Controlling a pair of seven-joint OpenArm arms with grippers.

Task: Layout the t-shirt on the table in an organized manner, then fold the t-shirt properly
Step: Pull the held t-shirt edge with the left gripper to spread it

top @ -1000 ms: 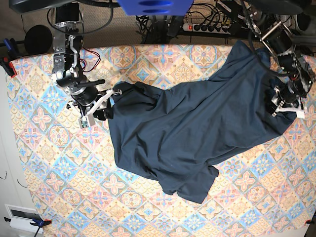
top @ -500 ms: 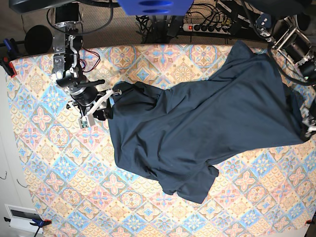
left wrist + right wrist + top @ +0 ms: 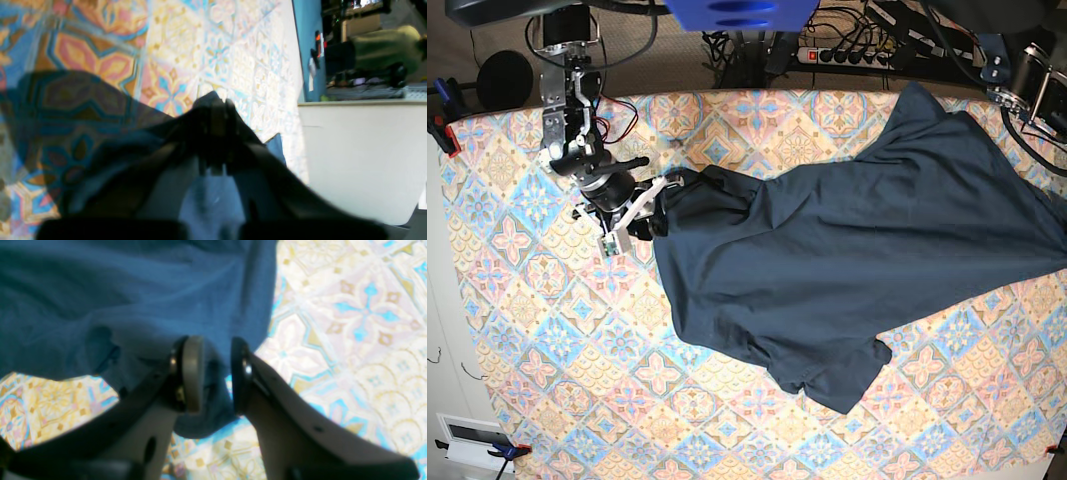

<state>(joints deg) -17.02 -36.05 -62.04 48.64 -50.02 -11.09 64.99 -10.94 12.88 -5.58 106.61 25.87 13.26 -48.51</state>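
change: since a second ago the left claw (image 3: 215,110) has hauled its edge of the shirt (image 3: 847,250) out past the base view's right border; the right claw (image 3: 649,205) has shifted slightly; the cloth is drawn flatter and wider
meaning: spreading is underway, not done; wrinkles and a bunched lower flap remain; folding not begun, I judge
shirt: on the table (image 3: 517,300), centre to right
long axis: left-right across the table, tilted slightly; which end is the neck I cannot tell
left claw: pinched tight on dark cloth
right claw: narrow, empty, above the shirt
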